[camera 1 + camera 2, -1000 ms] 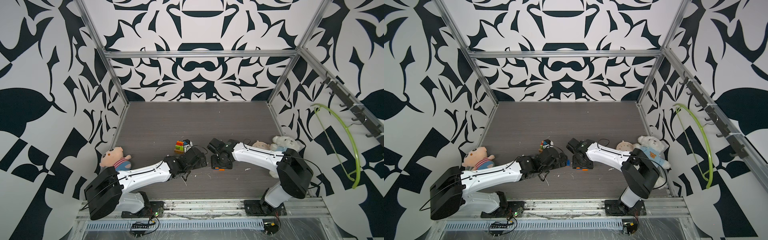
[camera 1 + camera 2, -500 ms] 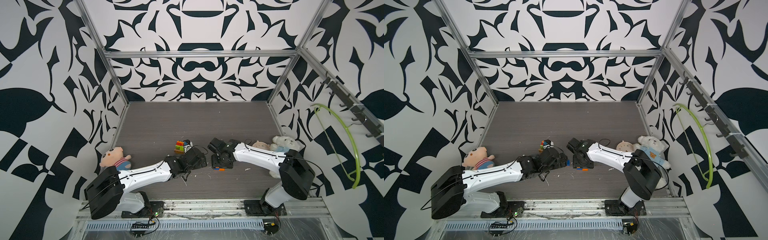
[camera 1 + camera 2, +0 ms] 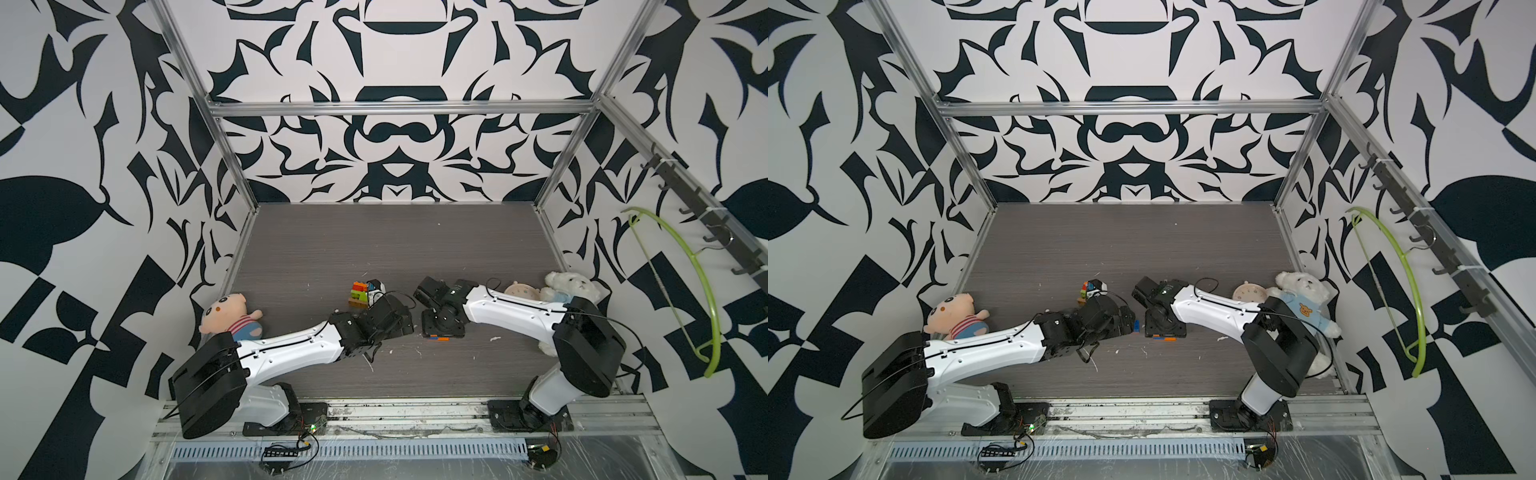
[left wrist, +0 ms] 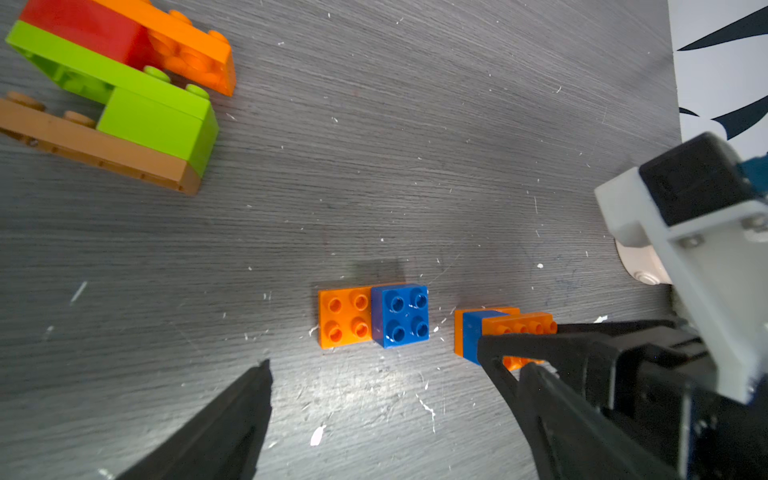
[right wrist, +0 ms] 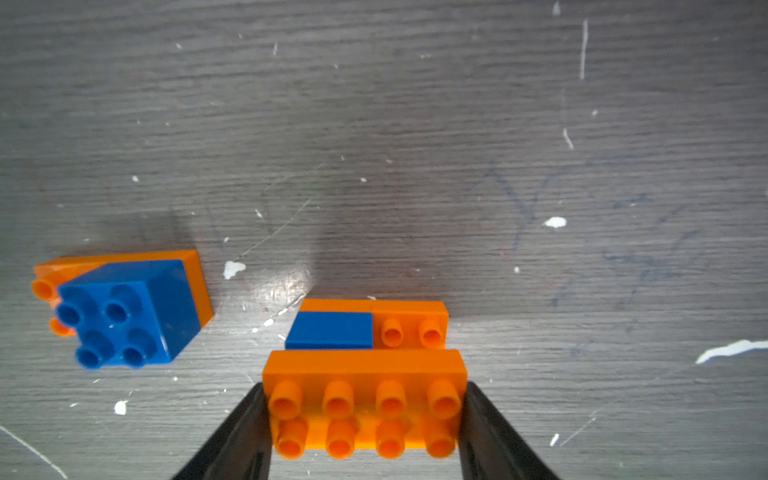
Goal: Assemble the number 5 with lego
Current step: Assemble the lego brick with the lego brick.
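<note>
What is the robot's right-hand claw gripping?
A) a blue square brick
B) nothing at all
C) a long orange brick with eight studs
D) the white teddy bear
C: in the right wrist view, the right gripper has its two fingers pressed against both ends of the long orange brick.

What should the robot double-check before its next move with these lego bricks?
1. Right gripper grips the orange eight-stud brick: ok, fingers against both short ends.
2. Left gripper free: ok, open and empty.
3. Held brick lined up with the orange brick carrying a blue block: ok, long edges parallel.
4. Held brick seated on it: cannot tell.
5. Left gripper clear of the held brick: ok, only the right gripper's fingers touch it in the right wrist view.
6. Number 5 finished: not ok; the orange-and-blue pair and the green, red, orange and brown pile lie apart.
</note>
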### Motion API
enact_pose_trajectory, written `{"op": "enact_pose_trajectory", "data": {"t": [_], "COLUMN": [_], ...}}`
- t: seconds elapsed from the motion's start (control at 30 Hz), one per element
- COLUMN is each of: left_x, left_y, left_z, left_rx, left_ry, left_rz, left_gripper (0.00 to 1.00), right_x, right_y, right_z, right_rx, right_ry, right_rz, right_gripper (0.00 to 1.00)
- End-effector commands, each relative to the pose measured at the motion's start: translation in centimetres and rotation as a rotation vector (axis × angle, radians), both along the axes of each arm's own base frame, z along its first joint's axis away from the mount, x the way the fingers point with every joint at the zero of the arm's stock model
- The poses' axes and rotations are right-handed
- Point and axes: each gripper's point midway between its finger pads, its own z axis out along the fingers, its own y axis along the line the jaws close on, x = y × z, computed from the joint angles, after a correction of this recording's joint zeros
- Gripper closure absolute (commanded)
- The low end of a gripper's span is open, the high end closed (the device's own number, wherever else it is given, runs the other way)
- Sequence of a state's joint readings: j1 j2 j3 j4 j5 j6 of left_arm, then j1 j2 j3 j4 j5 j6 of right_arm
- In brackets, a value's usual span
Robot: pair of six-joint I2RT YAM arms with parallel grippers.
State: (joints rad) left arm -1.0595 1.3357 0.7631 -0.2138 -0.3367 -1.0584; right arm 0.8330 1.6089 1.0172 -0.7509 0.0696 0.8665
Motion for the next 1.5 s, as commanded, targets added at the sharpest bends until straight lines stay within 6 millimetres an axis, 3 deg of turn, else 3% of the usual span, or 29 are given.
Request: {"op": "enact_pose_trajectory", "data": {"t": [0.0,0.33,0.67,1.07,1.23,1.47], "left_x": [0.1,0.1,0.2,0.3,0.3,0.4], "left_y": [0.1,-0.1,-0.1,-0.2,-0.4,-0.5], "left_z": [-0.3,-0.5,-0.5,-0.1,-0.1,-0.1], "left_rx": [0.018,0.022,0.024,0.02,0.021,0.024], "left_ry": [0.009,0.013,0.009,0.002,0.003,0.004], "left_rz": [0.001,-0.003,0.0,-0.002,-0.008,-0.011], "left_gripper": [0.01,0.01,0.01,0.01,0.01,0.01], "right_x": [-0.6,-0.9,-1.6,-2.1,-2.3,-1.4], "right_y": [-1.3,-1.0,-2.2,-1.1,-1.5,-3.1], "right_z": [0.5,-1.5,-2.1,-3.0,-3.3,-2.0], "right_rx": [-0.047,-0.063,-0.123,-0.062,-0.088,-0.191], "right_ry": [-0.001,0.044,0.074,0.105,0.12,0.028], "right_rz": [-0.009,0.0,-0.014,-0.005,0.001,0.026], "right_gripper": [0.42,0.41,0.42,0.44,0.44,0.46]}}
